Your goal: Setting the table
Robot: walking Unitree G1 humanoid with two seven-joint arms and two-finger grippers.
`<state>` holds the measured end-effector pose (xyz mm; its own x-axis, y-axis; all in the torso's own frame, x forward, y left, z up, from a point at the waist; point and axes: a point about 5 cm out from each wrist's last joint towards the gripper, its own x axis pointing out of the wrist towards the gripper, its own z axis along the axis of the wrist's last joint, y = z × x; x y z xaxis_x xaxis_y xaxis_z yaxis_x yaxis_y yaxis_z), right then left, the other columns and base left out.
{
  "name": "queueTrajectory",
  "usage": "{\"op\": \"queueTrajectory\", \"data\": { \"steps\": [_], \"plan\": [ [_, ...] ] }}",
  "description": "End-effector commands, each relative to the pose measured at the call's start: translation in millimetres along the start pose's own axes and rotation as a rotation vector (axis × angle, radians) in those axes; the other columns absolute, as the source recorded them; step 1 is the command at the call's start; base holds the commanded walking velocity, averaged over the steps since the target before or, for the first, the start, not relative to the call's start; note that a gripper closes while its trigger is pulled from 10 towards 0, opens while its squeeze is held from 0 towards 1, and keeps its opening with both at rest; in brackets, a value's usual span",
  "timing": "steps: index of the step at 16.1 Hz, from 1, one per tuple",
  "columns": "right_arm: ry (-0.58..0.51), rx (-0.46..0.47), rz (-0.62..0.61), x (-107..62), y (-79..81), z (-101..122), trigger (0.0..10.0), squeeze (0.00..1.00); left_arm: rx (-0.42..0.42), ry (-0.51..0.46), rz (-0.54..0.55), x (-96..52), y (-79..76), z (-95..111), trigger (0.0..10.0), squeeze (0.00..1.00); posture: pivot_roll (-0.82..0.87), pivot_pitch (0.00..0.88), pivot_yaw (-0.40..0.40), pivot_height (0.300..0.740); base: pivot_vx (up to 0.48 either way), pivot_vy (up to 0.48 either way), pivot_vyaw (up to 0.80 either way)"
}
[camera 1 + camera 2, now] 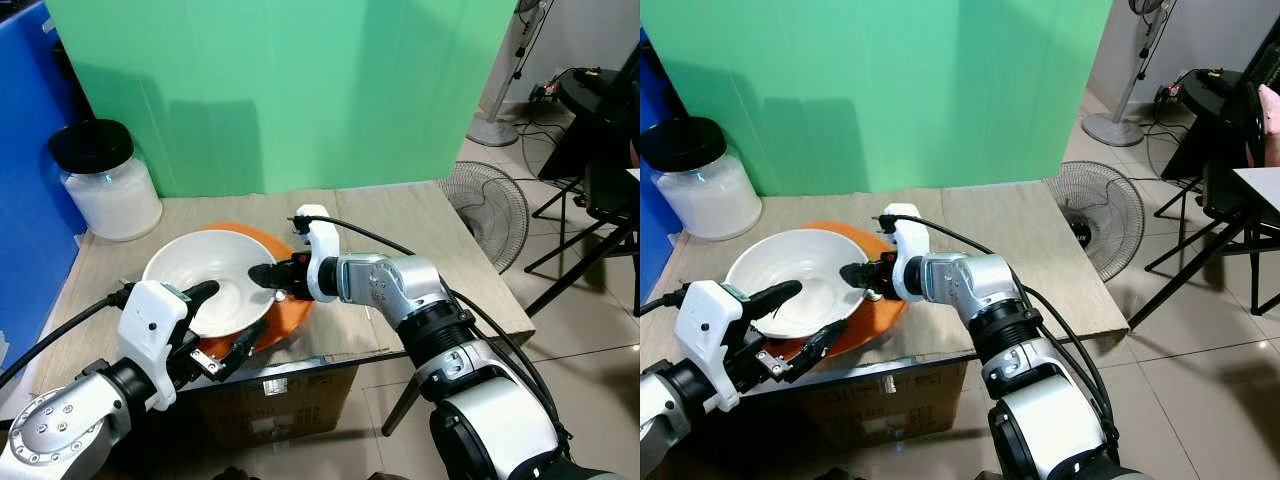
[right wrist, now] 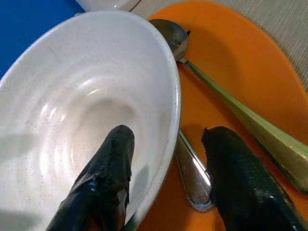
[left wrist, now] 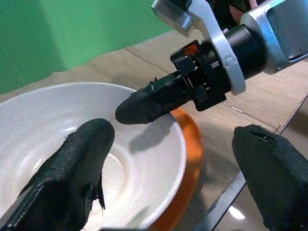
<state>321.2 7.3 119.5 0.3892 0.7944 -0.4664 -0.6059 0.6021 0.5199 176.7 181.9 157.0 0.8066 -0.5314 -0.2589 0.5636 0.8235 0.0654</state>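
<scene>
A white bowl (image 1: 215, 275) sits on an orange plate (image 1: 292, 312) on the wooden table (image 1: 420, 220). My right gripper (image 1: 265, 278) is at the bowl's right rim and stands open. One of its fingers (image 2: 113, 163) is inside the bowl and the other is outside over the plate. My left gripper (image 1: 228, 315) is open at the near rim, one finger inside the bowl and the other beyond the plate's front edge. A spoon (image 2: 211, 86) and a second metal handle (image 2: 192, 180) lie on the plate beside the bowl.
A jar with a black lid (image 1: 105, 180) stands at the table's back left. A green screen (image 1: 280, 90) rises behind the table and a blue panel (image 1: 25, 160) on the left. A cardboard box (image 1: 270, 400) sits under the front edge. A floor fan (image 1: 487, 212) is on the right.
</scene>
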Motion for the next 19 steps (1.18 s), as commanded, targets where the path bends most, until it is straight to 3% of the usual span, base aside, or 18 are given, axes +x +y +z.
{"op": "queueTrajectory", "data": {
  "steps": [1,5,14,19],
  "plan": [
    [0.002,0.021,0.08,14.1,27.3,3.2,0.0,0.0,0.007,0.008,-0.016,-0.9,-2.7,0.8,10.0,0.0,-0.04,0.0,-0.031,0.74,0.0,0.0,0.0],
    [-0.012,0.07,0.1,15.2,30.3,3.2,0.0,0.0,0.011,0.002,-0.013,-1.0,-2.8,2.4,10.0,0.0,-0.04,0.0,-0.031,0.74,0.0,0.0,0.0],
    [0.016,0.065,0.096,15.2,30.6,-2.4,0.0,0.0,0.017,0.008,-0.019,-0.2,-3.2,1.7,10.0,0.0,-0.04,0.0,-0.029,0.74,0.0,0.0,0.0],
    [-0.062,0.122,0.128,11.6,34.5,12.9,0.0,0.0,0.028,0.001,-0.021,-1.1,-4.3,4.8,10.0,0.0,-0.04,0.0,-0.035,0.74,0.0,0.0,0.0]
  ]
}}
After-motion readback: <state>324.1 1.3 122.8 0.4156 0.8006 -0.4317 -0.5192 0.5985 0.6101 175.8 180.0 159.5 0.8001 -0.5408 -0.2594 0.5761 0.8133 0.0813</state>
